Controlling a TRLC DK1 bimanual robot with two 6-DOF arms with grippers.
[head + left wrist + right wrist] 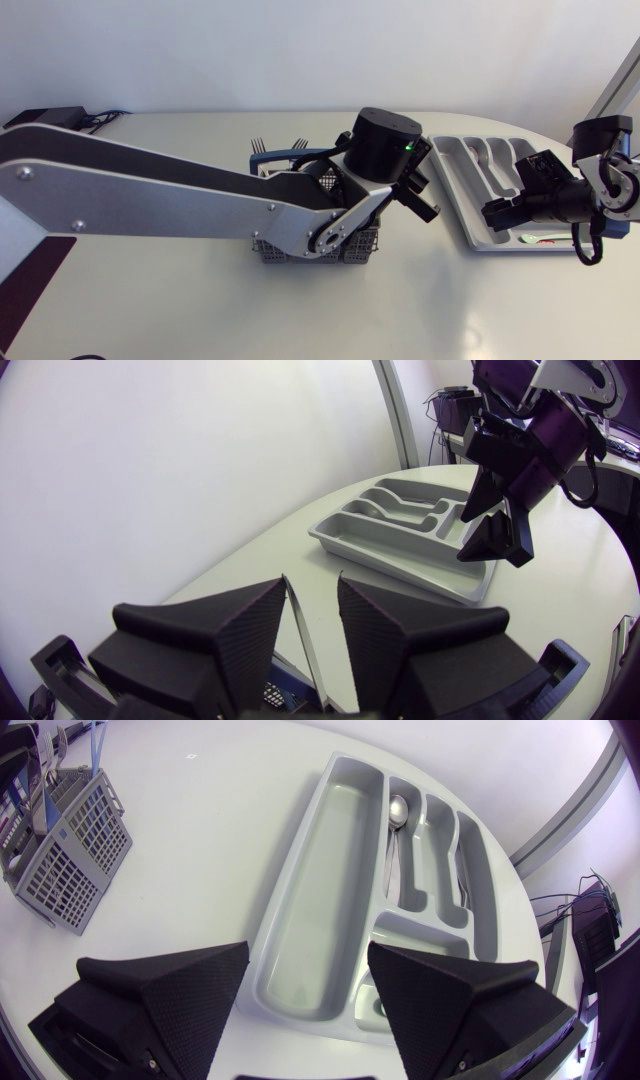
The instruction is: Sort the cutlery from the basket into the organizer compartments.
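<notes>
The grey mesh basket (275, 250) stands mid-table, with forks (275, 148) sticking up at its far side. My left gripper (418, 195) hangs over the basket's right end. In the left wrist view a thin metal knife blade (303, 645) rises between its fingers and lies against one finger (235, 640), with a gap to the other, so the gripper is open. The grey organizer (465, 195) lies to the right, with a spoon (397, 812) in one narrow compartment. My right gripper (500, 212) hovers open and empty over the organizer's near end (300, 970).
The basket (70, 860) also shows in the right wrist view, off to one side of the organizer. My right gripper (495, 530) hangs just above the organizer (400, 530), off to the right of my left one. Bare tabletop lies between basket and organizer.
</notes>
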